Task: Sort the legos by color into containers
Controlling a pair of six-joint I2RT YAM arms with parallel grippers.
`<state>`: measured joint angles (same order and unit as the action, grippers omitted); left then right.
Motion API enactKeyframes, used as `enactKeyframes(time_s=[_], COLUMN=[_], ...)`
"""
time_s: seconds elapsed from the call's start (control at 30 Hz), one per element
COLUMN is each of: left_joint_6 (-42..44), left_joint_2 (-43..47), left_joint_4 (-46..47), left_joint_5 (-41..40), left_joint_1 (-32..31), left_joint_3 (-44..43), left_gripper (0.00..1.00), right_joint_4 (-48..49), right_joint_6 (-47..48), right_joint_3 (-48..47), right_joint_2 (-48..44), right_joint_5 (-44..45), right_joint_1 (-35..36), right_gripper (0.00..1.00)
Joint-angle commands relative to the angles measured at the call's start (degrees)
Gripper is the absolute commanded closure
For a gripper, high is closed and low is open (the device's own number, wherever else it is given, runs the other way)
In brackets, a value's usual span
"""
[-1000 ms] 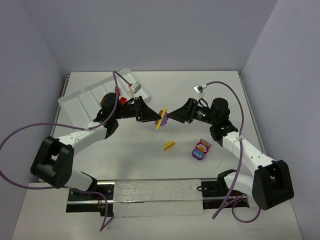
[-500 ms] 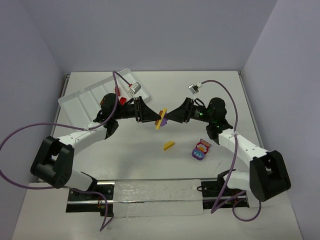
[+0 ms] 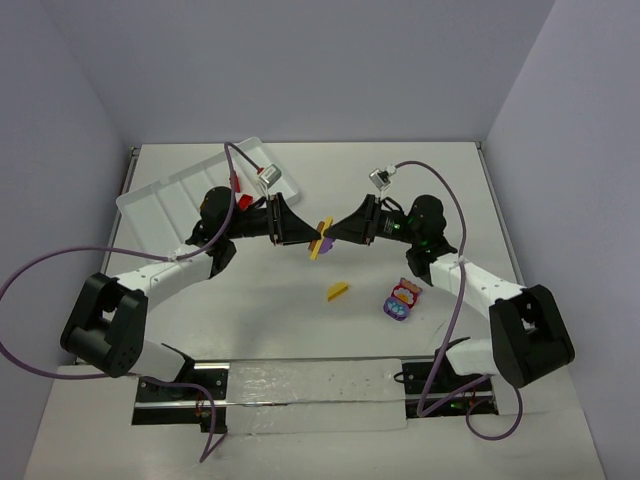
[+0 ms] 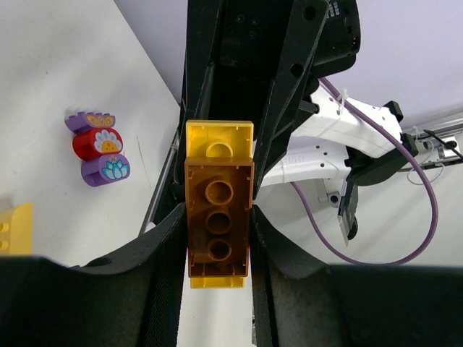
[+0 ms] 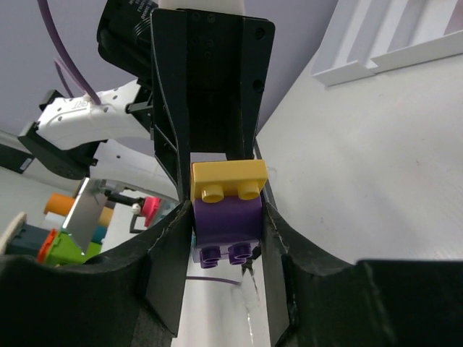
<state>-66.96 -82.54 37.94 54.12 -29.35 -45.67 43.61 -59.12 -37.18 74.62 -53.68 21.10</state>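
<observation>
Shifts right gripper [image 3: 333, 231] inward, pinching purple brick [image 5: 226, 224]; keeps left gripper [image 3: 308, 238] clamped on brown brick [image 4: 218, 217]; risks spilling the stack [image 3: 321, 239] if pull skews.

place: robot lab, a benchtop manipulation cell
enclosure: plain lavender-grey back wall [image 3: 300, 70], left wall [image 3: 50, 200] and right wall [image 3: 580, 150] box in one white table [image 3: 300, 330]
rig: left arm [image 3: 160, 275] and right arm [image 3: 490, 295] bolted side by side on a base plate [image 3: 300, 395] at the near table edge
wiring: purple cable [image 3: 60, 256] hangs in loose exposed loops off the arms
sensing: small camera module [image 3: 381, 177] on each wrist
props: toy bricks [image 3: 402, 300] and a white divided tray [image 3: 170, 195], test-piece stuff
background: blurred colored items [image 5: 58, 238] past the table edge in the right wrist view, can't tell what
</observation>
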Motion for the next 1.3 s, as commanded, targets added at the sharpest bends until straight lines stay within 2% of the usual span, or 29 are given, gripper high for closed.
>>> enactKeyframes(time_s=[0.0,0.17,0.33,0.53,0.67,0.77,0.83,0.97,1.27], left_joint_6=[0.9,0.9,1.0,0.7,1.2,1.9,2.3,2.7,3.5], left_joint_2=[1.8,2.1,2.2,2.5,2.9,3.3,3.7,4.8,10.1], left_joint_4=[3.0,3.3,3.3,4.0,2.9,1.8,0.8,-0.3,-3.3], left_joint_5=[1.0,1.3,1.7,1.8,1.8,1.3,0.9,0.4,0.7], left_joint_1=[0.1,0.1,0.1,0.1,0.1,0.1,0.3,1.5,8.4], left_joint_3=[-0.1,0.2,0.2,0.6,0.5,0.5,0.5,0.7,2.9], left_gripper=[1.00,1.00,1.00,1.00,1.00,1.00,1.00,1.00,1.00], right_joint_4=[9.4,15.8,16.1,16.1,16.0,16.0,15.9,15.2,13.4], right_joint_6=[-4.3,-8.4,-9.0,-9.2,-8.8,-8.7,-8.7,-8.4,-7.0], right_joint_3=[-0.8,-0.3,-0.9,-1.7,-1.4,-0.6,0.0,1.4,4.0], right_joint_2=[0.7,2.7,3.7,4.7,4.7,4.2,3.9,3.0,1.8], right_joint_5=[-1.2,-1.8,-1.7,-1.4,-0.9,-0.4,0.1,1.1,2.2], right_joint_1=[0.5,0.5,0.9,1.7,2.3,2.3,2.2,2.1,0.8], right_gripper=[0.58,0.59,0.49,0.48,0.67,0.90,0.98,1.00,1.00])
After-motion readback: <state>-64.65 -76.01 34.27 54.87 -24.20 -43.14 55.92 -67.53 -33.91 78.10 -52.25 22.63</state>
